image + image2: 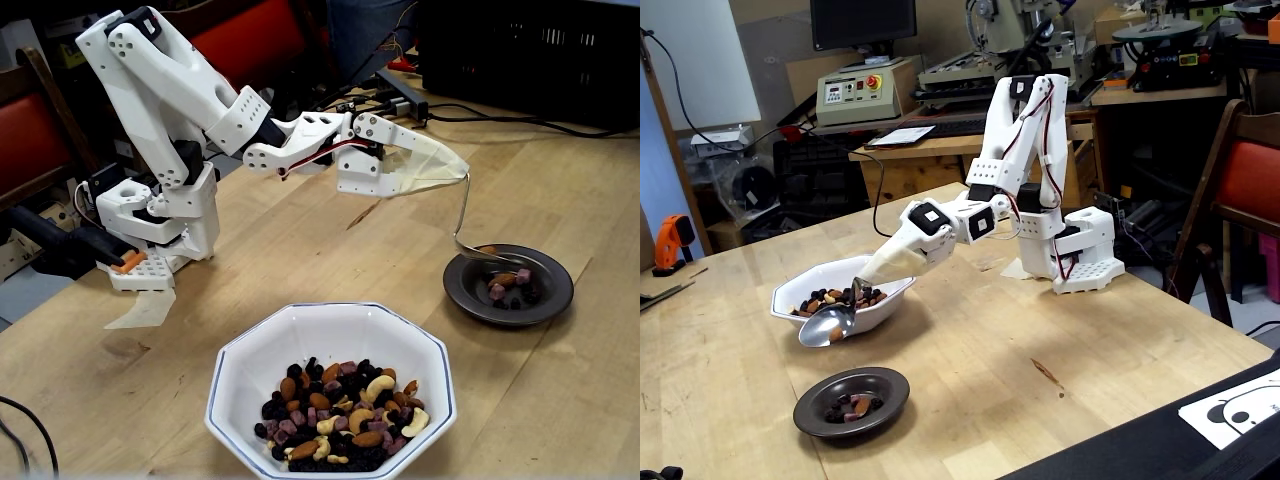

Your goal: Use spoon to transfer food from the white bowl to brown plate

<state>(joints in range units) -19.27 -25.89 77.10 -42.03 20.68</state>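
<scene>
Silver and shiny, the spoon (pixel 466 232) hangs by its thin bent handle from the jaws (pixel 462 172), which are clamped on the handle's top (a pale cover hides the fingers themselves). Its oval bowl (pixel 827 325) is tipped on edge and looks all but empty, held just above the far rim of the brown plate (pixel 556 292). A small heap of food (pixel 508 287), nuts, dark raisins and purple-pink cubes, lies in the plate's sunken centre below the jaws. The white bowl (pixel 245 372), octagonal with a thin blue rim line, sits well apart from the jaws, much of its trail mix (pixel 340 410) inside. Pale wood forms the surface (pixel 300 250), where the white arm's base (pixel 160 235) stands behind the jaws. Beyond, a workshop shows red-backed chairs (pixel 1250 180), black cables (pixel 500 118) and bench machinery (pixel 855 92).
</scene>
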